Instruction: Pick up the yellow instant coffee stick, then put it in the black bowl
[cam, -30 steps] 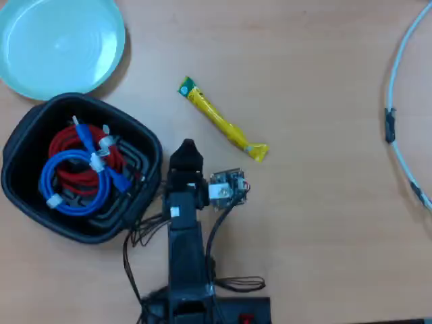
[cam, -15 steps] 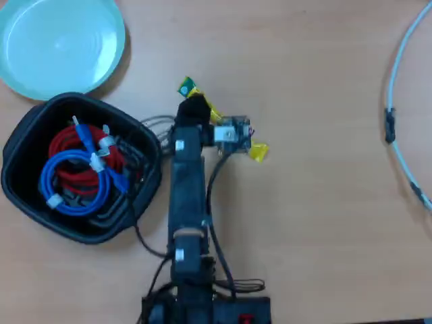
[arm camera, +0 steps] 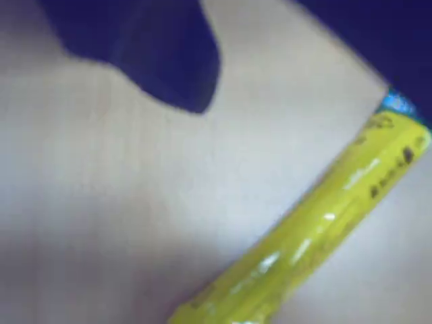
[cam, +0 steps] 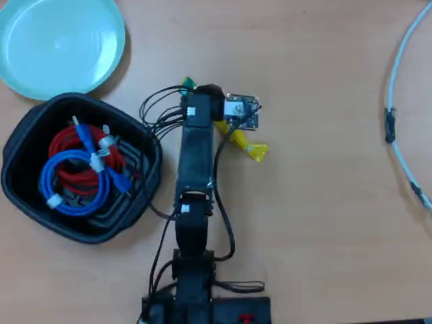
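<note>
Overhead, arm: the black Koch arm [cam: 194,202] reaches up the picture from its base at the bottom edge, its wrist end lying over the yellow instant coffee stick.
Landmark: the black bowl [cam: 20,145], a rounded-square dish at the left of the overhead view.
Bowl contents: coiled red cable [cam: 64,145] and coiled blue cable [cam: 61,182], each bound with white ties, lying on the ridged inside.
Yellow instant coffee stick [cam: 248,147]: on the wooden table [cam: 324,202] to the right of the black bowl, apart from it, with the arm between them; both its ends show beside the wrist, lying on a slant, the rest hidden under the arm.
Stick, wrist view: the sachet [arm camera: 317,236] runs diagonally from the bottom middle up to the right edge, flat on the table, with a blue-green patch at its upper end.
Gripper [arm camera: 172,67]: one dark, blurred jaw comes in from the top of the wrist view, its tip above the table and apart from the stick; a second dark shape sits at the top right corner. The jaws stand wide open, and nothing is seen held between them.
Circuit board [cam: 241,111]: on the wrist, just above the stick's lower-right end.
Teal plate [cam: 61,44]: just above the black bowl, top left.
White cable [cam: 399,121]: far right of the bowl, curving down the table's edge.
</note>
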Action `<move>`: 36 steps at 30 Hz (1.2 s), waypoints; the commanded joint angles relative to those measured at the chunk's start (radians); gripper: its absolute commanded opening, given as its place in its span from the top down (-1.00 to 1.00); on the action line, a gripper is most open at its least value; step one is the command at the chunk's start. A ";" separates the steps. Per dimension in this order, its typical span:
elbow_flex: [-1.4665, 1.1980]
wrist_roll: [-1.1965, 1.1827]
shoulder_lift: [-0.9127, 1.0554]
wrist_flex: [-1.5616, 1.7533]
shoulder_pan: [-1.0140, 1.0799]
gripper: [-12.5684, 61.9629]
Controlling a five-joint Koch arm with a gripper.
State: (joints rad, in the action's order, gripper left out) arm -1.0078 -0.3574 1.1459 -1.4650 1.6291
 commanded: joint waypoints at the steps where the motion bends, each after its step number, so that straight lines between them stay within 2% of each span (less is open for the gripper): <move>1: 0.089 -0.037 -0.008 -0.020 0.009 -0.62; 6: 0.086 -0.037 -0.091 -0.034 0.011 -0.62; 23: 0.091 -0.052 -0.195 0.012 0.005 -0.62; 36: 0.227 -0.092 -0.321 0.002 0.012 -0.62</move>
State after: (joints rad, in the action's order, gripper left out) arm -0.8452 -0.4387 0.8207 -1.4696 1.6322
